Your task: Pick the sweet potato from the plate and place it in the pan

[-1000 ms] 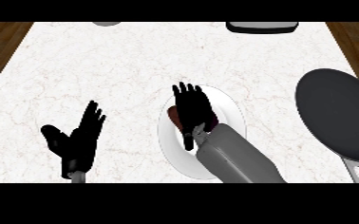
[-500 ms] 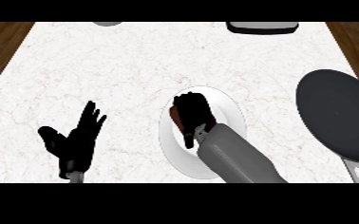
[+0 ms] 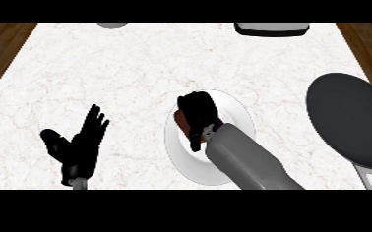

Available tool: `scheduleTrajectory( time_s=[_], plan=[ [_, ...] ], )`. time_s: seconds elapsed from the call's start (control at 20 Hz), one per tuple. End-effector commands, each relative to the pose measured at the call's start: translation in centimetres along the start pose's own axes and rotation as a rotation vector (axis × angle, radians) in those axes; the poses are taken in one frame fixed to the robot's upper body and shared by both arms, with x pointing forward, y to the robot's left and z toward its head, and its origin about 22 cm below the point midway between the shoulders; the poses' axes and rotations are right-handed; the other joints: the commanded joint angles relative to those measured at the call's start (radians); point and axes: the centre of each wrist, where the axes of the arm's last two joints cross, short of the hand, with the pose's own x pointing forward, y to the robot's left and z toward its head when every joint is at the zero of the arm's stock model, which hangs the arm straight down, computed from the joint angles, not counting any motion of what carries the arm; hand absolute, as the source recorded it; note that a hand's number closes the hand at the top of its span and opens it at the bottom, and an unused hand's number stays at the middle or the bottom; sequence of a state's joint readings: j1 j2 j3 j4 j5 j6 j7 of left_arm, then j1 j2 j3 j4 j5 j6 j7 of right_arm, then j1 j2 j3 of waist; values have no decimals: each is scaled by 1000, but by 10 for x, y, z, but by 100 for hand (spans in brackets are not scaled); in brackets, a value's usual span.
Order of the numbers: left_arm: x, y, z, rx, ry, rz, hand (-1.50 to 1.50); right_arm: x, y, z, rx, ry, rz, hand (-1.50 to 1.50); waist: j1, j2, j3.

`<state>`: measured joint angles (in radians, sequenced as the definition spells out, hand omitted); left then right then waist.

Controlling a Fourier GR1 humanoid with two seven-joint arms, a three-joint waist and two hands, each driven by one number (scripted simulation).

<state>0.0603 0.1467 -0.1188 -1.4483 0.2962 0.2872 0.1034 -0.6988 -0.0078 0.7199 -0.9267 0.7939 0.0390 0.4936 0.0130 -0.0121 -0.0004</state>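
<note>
Counter (image 3: 145,64) of pale marble with faint brown veins fills the head view, the only view we have, and strips of brown wood show past its left and right ends. Near the middle lies a plain, smooth white plate (image 3: 236,110), which looks taller than it is wide. On it we see the sweet potato (image 3: 184,124), a reddish-brown lump showing along the left side of our right hand (image 3: 198,109). That hand comes in on a grey forearm and lies over the sweet potato with its black fingers curled down round it, so most of the vegetable is hidden. At the right edge sits the pan (image 3: 341,115), round, dark grey and matt, with a paler grey handle running toward the lower right corner; we see nothing inside it. Our left hand (image 3: 76,145) rests at lower left, fingers straight and spread, thumb out, holding nothing. A dark box-like thing (image 3: 270,28) and a small grey thing (image 3: 111,24) sit at the far edge.
</note>
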Motion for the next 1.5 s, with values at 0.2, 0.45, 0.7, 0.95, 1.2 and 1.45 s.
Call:
scheduleTrajectory(
  time_s=[0.2, 0.45, 0.7, 0.95, 1.2, 1.45],
  plan=[
    [1, 8, 1, 46, 19, 4, 0, -39, 38, 33, 4, 223, -114, 150, -42, 4, 0],
    [-4, 7, 3, 29, 17, 18, 0, -51, 26, 74, -129, 341, -165, 150, -42, 3, 0],
    [3, 9, 1, 45, 7, 20, 0, -45, -6, 107, -445, 363, -72, 150, -44, 0, 0],
    [-10, 19, 9, 36, 25, 13, 0, -33, -54, 149, -715, 424, -131, 150, -48, -3, -1],
    [3, 7, 5, 20, 16, -1, 0, -46, -65, 191, -749, 523, -203, 150, -27, 7, 0],
    [5, 0, -5, 5, -12, -6, 0, -75, -108, 177, -803, 573, -282, 150, -14, 12, 0]
  ],
)
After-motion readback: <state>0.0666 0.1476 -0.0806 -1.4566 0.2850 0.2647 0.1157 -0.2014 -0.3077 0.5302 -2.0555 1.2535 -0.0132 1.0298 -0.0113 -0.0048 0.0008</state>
